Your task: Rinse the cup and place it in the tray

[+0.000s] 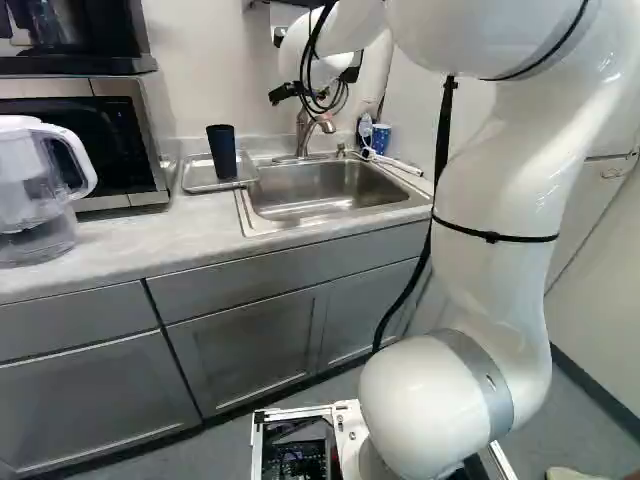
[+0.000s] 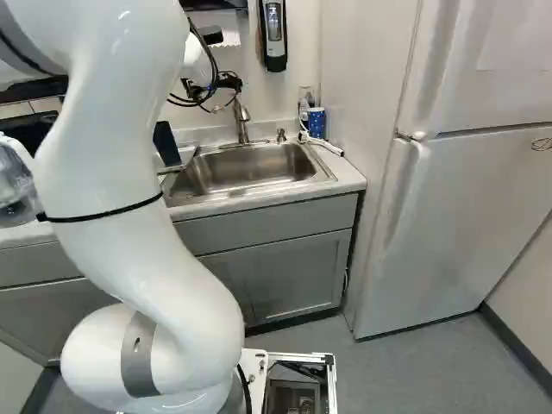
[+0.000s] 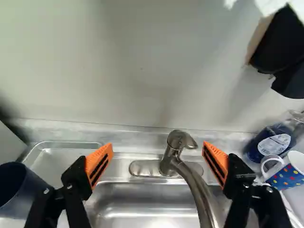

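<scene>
"Grey cabinets carry the pale surface, with the steel sink let into it and a fridge at the right of the right base view. Can we make out all of the dark cup?"

"Best in the left base view, where we see it upright in the metal tray beside the sink. From the right base camera, our arm covers part of it, and most of the tray too."

"And from the wrist?"

"We get its open mouth, but the wrist view's edge cuts off the rest, and what is inside is too dark for us to tell. That edge also crops the spotted mug and the end of the faucet."

"How does our arm stand?"

"It rises from its base joint, bulges outward, then runs out through the top of both base views, so we lose the upper bend. Its far end comes back in over the sink, with the gripper near the wall above the faucet, cables looping beside it."

"Do we have hold of anything?"

"Nothing. In the wrist view, the gripper has its orange pads spread wide, and we see the faucet through the gap, ahead of them."
</scene>
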{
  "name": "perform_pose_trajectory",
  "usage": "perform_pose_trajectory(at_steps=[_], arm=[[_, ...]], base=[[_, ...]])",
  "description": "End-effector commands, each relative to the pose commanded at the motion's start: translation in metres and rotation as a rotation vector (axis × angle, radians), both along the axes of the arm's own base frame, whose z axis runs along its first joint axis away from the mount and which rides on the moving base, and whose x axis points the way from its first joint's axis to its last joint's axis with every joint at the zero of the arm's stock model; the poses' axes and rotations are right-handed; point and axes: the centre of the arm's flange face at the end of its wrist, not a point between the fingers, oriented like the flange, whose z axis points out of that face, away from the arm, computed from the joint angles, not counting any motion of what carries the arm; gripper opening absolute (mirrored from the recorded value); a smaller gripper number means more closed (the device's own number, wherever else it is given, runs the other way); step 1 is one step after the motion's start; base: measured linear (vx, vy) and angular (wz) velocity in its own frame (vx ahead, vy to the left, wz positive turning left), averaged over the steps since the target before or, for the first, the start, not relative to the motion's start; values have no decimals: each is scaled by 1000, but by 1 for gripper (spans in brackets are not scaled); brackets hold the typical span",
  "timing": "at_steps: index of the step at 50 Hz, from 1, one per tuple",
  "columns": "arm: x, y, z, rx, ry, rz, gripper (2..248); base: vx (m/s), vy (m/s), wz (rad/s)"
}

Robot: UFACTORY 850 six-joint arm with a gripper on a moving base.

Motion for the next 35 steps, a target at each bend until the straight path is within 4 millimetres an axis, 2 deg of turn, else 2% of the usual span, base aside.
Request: perform_pose_trajectory(at_steps=[35], arm=[[-59,-43,2,-5,26,-57,247]], base=[[0,0,0]])
